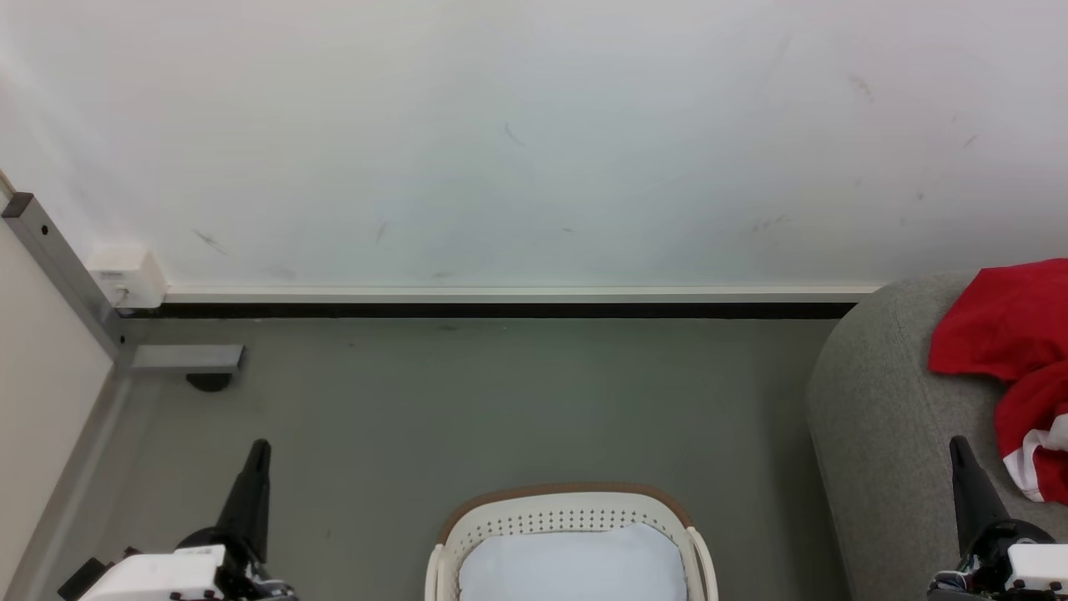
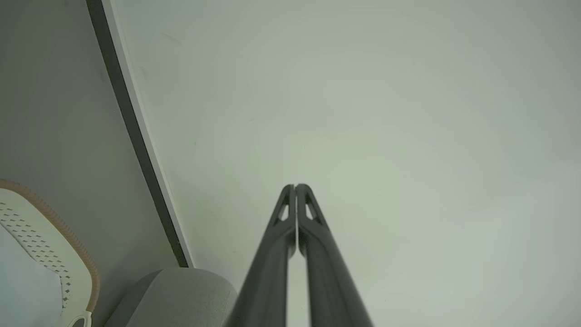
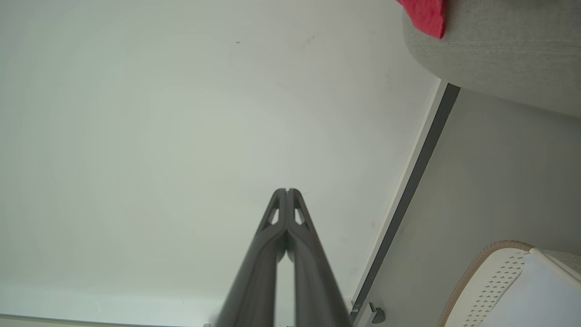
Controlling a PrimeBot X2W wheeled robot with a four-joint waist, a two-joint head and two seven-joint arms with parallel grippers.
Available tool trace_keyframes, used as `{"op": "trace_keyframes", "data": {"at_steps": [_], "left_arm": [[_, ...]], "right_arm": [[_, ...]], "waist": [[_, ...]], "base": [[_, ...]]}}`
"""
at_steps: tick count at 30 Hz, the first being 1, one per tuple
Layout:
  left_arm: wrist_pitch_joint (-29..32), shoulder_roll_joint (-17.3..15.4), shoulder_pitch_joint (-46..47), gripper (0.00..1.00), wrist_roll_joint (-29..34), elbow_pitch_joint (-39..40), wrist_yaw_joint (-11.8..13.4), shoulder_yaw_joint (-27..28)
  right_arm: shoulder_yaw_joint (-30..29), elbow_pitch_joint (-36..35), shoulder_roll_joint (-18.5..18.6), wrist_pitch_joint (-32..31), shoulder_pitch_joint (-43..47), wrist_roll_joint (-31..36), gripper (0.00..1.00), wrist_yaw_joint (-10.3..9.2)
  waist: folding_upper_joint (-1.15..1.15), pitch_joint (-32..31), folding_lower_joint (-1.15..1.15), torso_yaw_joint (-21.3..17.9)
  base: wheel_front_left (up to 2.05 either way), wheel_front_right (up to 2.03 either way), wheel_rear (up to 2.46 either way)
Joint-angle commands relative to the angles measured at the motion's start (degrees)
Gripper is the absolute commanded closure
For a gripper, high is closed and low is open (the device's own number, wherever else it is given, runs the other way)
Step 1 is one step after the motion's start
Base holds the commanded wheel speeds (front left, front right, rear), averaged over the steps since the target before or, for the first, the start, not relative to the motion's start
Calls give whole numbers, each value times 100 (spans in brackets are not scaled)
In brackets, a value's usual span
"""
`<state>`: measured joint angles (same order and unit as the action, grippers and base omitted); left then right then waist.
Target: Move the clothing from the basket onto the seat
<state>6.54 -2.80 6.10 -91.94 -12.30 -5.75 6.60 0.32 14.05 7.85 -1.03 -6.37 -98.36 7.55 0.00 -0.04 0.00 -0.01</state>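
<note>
either side of the basket [image 1: 567,491], your left gripper [image 1: 259,448] and right gripper [image 1: 957,444] point forward, fingers pressed together on nothing; clothing [image 1: 1010,325] lies on the seat [image 1: 884,417].

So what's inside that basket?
A flat white pad lies in the basket, nothing on it; the red clothing is on the sofa. Whatever is under the pad is covered, and the basket's near part is out of view.

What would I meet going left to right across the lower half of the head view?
left gripper → basket → sofa → clothing
</note>
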Motion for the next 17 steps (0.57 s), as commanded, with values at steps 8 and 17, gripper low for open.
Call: {"op": "trace_keyframes", "data": {"at_steps": [8, 17], "left_arm": [[22, -9, 58, 100, -74, -3, 16, 17], [22, -9, 57, 100, -74, -3, 16, 17]], "right_arm": [[15, -22, 61, 6, -34, -25, 100, -12], [27, -23, 63, 21, -33, -38, 100, -12]], "waist": [[0, 0, 0, 0], [0, 0, 0, 0]], "base": [[0, 0, 0], [0, 0, 0]]}}
